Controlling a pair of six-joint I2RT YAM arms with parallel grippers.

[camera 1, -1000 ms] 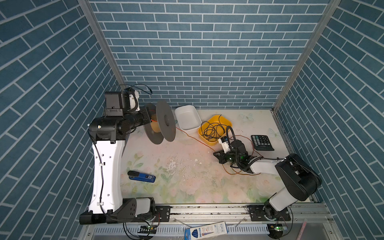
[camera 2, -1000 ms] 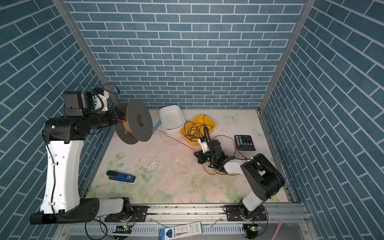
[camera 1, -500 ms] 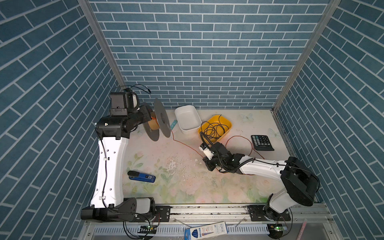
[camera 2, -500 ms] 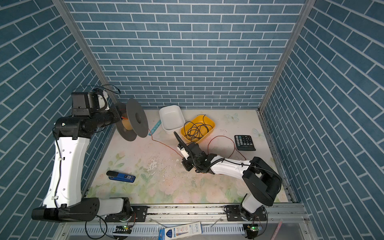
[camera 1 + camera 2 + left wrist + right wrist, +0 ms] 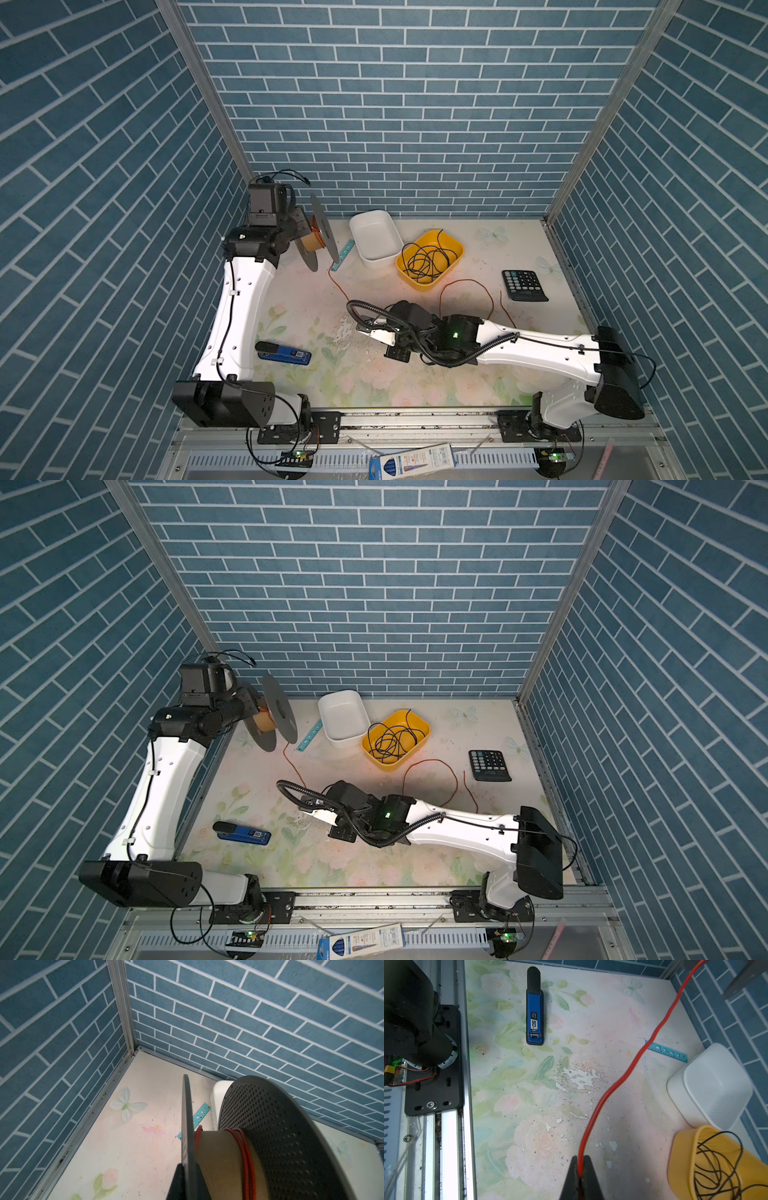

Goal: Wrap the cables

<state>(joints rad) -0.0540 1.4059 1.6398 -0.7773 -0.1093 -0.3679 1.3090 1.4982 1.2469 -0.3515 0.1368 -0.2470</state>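
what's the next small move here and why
Probably turn the spool in the left hand to wind on another wrap: its hub carries only a few turns, the wire runs from it to the right hand, pinched shut on it, and a loose loop lies by the calculator.

Grey reel [image 5: 280, 1147] on edge above desk [image 5: 135, 1157]; few red wire [image 5: 247, 1157] turns on its core; teal ruler [image 5: 201, 1114], white tub [image 5: 220, 1095] behind.
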